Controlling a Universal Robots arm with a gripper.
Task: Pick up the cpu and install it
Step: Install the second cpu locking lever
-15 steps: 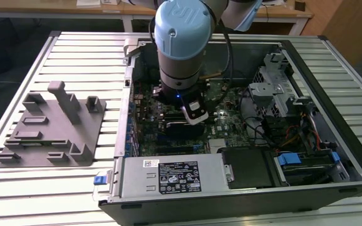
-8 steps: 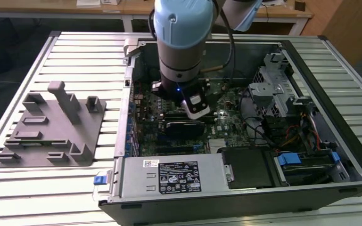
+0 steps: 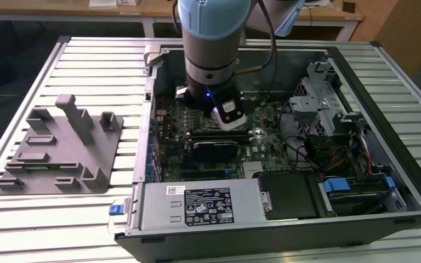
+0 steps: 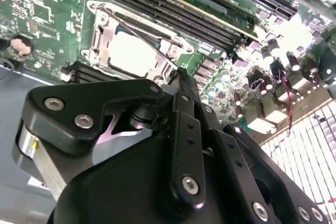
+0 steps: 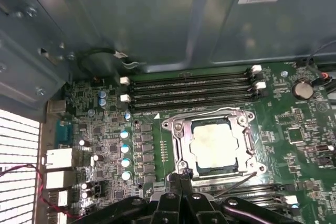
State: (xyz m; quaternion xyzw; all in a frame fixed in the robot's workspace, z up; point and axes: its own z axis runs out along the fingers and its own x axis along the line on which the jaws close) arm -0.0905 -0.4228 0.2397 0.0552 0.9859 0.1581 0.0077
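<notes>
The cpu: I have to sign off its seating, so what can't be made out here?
Contacts under the cpu: covered by the chip itself in both wrist views.
Near edge of the socket frame: in the first wrist view the gripper overlaps it.
Markings on the cpu top: washed out by glare in the second wrist view.
The motherboard right under the wrist: in the exterior view the arm blocks it.

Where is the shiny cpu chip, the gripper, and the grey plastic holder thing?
cpu (image 5: 214,146): first wrist view, middle of its pale top.
gripper (image 5: 180,178): first wrist view, fingertips.
grey fixture (image 3: 57,150): exterior view, flat base.
</notes>
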